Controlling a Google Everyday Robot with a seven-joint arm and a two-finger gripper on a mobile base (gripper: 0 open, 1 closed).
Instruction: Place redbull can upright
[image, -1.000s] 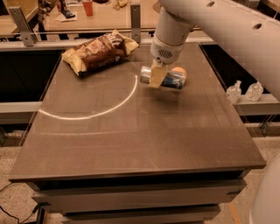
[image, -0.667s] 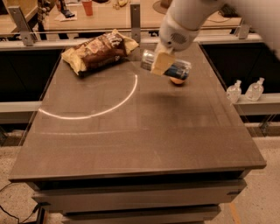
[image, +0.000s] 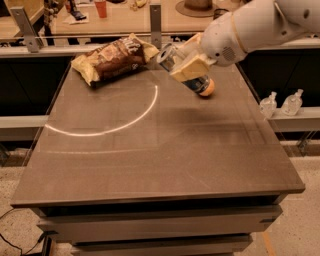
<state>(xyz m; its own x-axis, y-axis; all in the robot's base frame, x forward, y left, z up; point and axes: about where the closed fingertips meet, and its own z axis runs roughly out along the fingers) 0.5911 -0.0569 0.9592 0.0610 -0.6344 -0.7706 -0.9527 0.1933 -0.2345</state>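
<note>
**Operator:** Where is the gripper, and what is its state?

**Support:** You will find the gripper (image: 188, 69) over the far right part of the table (image: 150, 150), at the end of the white arm (image: 250, 27) that reaches in from the upper right. Its tan fingers (image: 192, 64) are closed across the middle of the can (image: 169, 56), with one broad pad lying over the can's body.

**Operator:** How does the can sit?

**Support:** Note that the can is tilted, not upright. Its shiny silver top points up and to the far left, and its blue lower end points down and to the right. The can appears to be held clear of the table top. You cannot tell from this view whether its lower end touches anything.

**Operator:** What else is nearby?

**Support:** An orange ball (image: 207, 90) rests on the table just beside the can's lower end, partly hidden by it. A crumpled snack bag (image: 112, 57) lies at the far left of the table, well apart from the gripper. Two small clear bottles (image: 270, 103) stand on a ledge right of the table.
</note>
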